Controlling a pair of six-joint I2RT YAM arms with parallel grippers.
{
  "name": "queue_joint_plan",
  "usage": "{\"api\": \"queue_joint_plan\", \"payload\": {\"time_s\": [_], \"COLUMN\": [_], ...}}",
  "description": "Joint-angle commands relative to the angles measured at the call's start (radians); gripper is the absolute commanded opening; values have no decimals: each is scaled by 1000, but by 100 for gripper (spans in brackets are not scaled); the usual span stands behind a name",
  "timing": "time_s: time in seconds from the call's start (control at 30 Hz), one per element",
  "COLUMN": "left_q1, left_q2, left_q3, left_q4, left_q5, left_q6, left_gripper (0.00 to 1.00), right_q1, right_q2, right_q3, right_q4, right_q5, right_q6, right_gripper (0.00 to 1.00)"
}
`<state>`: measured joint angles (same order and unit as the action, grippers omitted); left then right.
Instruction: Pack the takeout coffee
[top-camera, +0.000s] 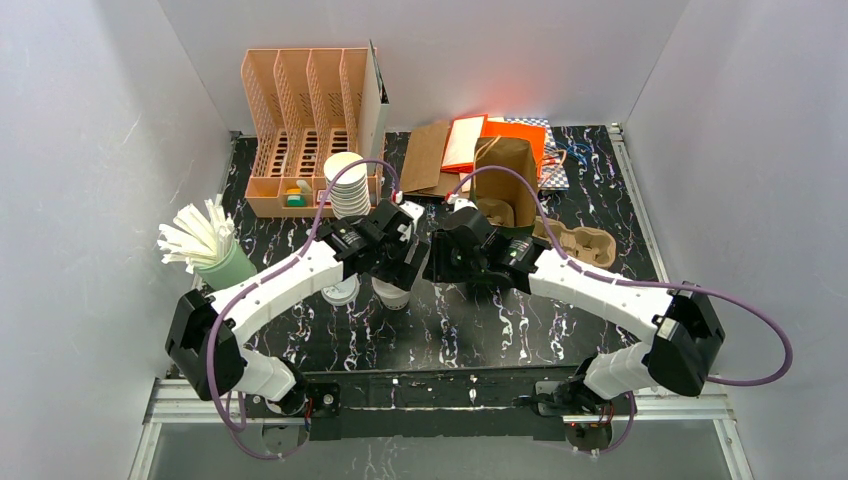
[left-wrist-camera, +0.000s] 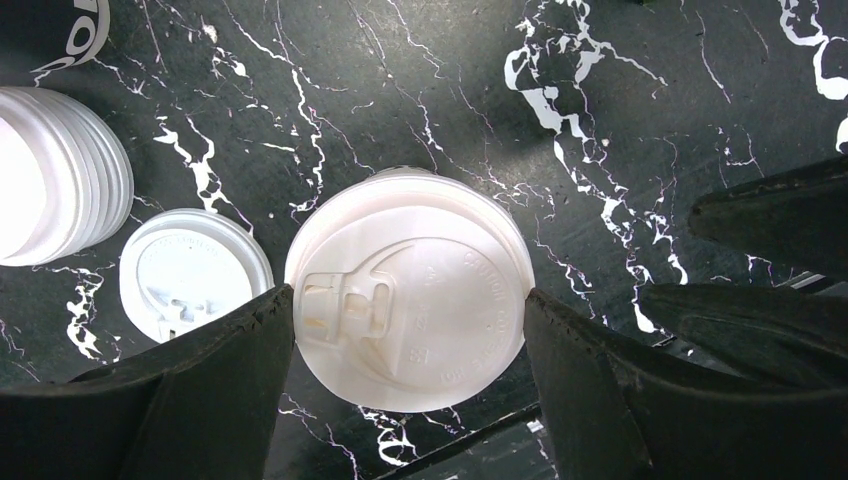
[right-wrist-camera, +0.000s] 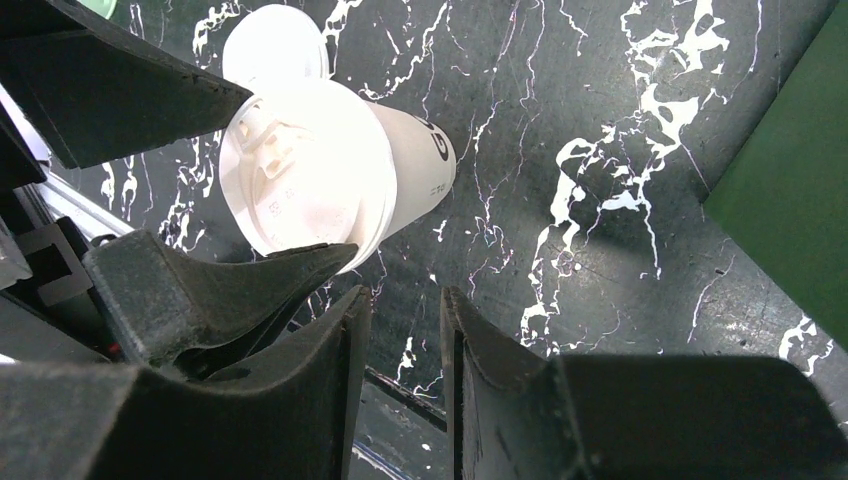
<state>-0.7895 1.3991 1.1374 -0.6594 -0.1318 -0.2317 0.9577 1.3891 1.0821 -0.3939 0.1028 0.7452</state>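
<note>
The takeout coffee (top-camera: 393, 292) is a white paper cup standing upright on the black marbled table, with a white sip lid (left-wrist-camera: 410, 290) on top. My left gripper (left-wrist-camera: 408, 297) hangs over it from above. Its two black fingers (left-wrist-camera: 250, 350) press against opposite edges of the lid rim. In the right wrist view the same cup (right-wrist-camera: 400, 160) shows at upper left, with the left gripper's fingers beside it. My right gripper (right-wrist-camera: 405, 297) hovers just right of the cup, its jaws a narrow gap apart with only table between them.
A loose flat lid (left-wrist-camera: 190, 285) lies just left of the cup, and a stack of nested white cups (top-camera: 347, 185) stands behind it. A brown paper bag (top-camera: 505, 180), a pulp cup carrier (top-camera: 585, 245), a green cup of straws (top-camera: 215, 255) and a tan organizer (top-camera: 305, 125) ring the back.
</note>
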Motion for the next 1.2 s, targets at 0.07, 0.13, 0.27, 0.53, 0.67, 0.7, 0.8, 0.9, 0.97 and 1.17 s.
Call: {"api": "queue_joint_plan", "payload": {"time_s": [0.07, 0.13, 0.27, 0.53, 0.67, 0.7, 0.8, 0.9, 0.97, 1.17], "left_q1": [-5, -6, -7, -8, -8, -8, -8, -7, -8, -8], "left_q2": [1, 3, 8, -6, -16, -19, -22, -17, -13, 6], "left_q3": [-67, -74, -88, -121, -125, -124, -108, -71, -36, 90], "left_q4": [-88, -91, -103, -110, -108, -104, -95, -92, -94, -116], "left_q5": [-68, -75, -90, -118, -126, -126, -120, -114, -110, -100], "left_q6": [-4, -5, -7, -25, -38, -44, -64, -87, -100, -126], "left_gripper": [78, 78, 78, 77, 77, 77, 79, 86, 91, 98], "right_q1": [1, 2, 1, 1, -3, -4, -5, -7, -9, -17], "right_q2": [-36, -37, -32, 2, 11, 12, 16, 18, 18, 9], "right_q3": [-5, -5, -9, -22, -21, -19, -14, -6, 2, 11], "right_q4": [1, 0, 1, 21, 32, 32, 32, 32, 30, 24], "right_q5": [18, 18, 14, -29, -46, -46, -51, -69, -83, -86], "right_q6": [-18, -18, -20, -23, -25, -26, -30, -45, -63, -88], "right_gripper": [41, 41, 41, 41, 40, 40, 41, 42, 43, 43]}}
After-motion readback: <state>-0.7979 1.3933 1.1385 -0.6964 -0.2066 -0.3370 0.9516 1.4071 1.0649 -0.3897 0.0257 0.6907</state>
